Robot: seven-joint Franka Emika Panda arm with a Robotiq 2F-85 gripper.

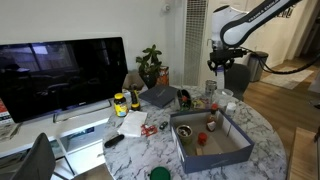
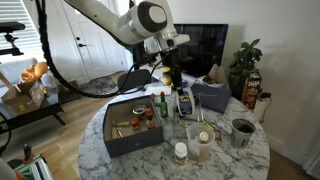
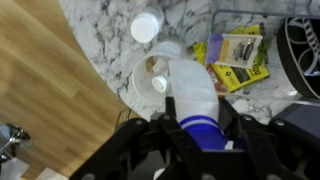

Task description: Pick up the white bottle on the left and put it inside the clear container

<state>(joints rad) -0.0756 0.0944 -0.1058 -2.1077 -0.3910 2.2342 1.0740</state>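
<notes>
In the wrist view my gripper [image 3: 197, 102] is shut on the white bottle [image 3: 190, 85], which has a blue band at the end nearest the camera. The bottle hangs above the marble table, and its far end overlaps the rim of the clear container [image 3: 138, 80]. The container has small items inside. In both exterior views the gripper [image 1: 218, 66] [image 2: 168, 62] is raised well above the table. The clear container also shows near the table edge in an exterior view [image 2: 200, 146].
A second small white bottle [image 3: 145, 27] [image 2: 180, 153] stands just beside the container. A yellow packet [image 3: 238, 55] and a dark mesh cup [image 3: 305, 50] lie nearby. A large grey tray [image 1: 215, 152] [image 2: 125, 138] holds several items. The table edge and wood floor [image 3: 40, 90] are close.
</notes>
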